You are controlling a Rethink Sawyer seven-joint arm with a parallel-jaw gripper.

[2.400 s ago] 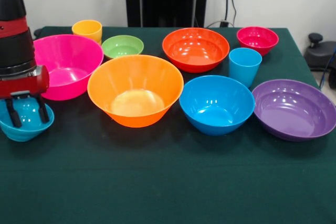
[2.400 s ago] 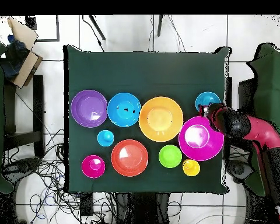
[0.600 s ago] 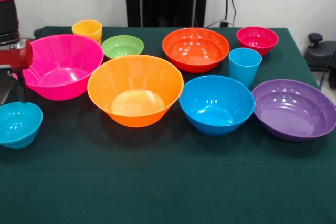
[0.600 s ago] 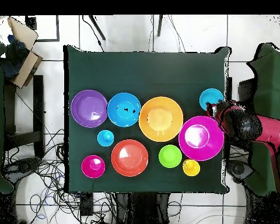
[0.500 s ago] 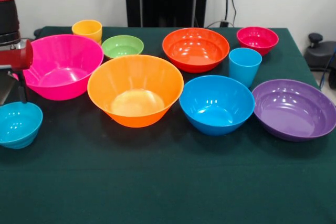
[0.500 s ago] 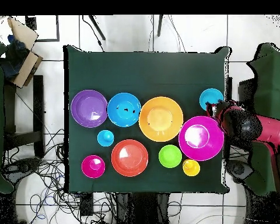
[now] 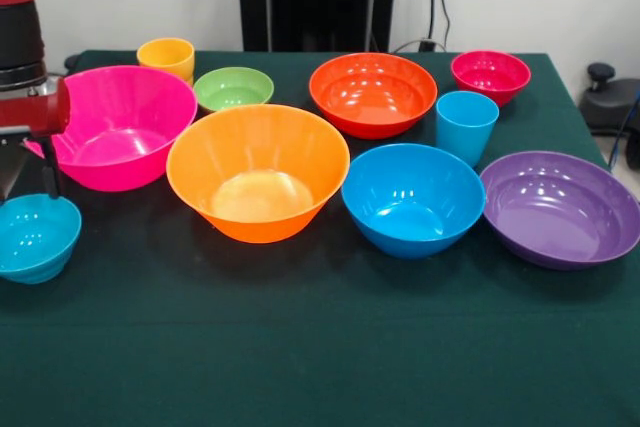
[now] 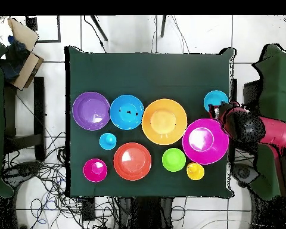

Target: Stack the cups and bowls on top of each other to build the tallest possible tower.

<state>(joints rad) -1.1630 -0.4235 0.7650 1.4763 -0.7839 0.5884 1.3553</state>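
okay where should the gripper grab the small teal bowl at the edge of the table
Probably on the rim of the small teal bowl, coming straight down from above. It sits upright and open, apart from the pink bowl, so one finger could go inside the thin wall and one outside.

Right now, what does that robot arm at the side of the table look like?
The arm is a thick round column, mostly black with a red band near the top and a red cylinder at its wrist. Below hangs the gripper, with thin dark fingers. From overhead, the arm shows red and black.
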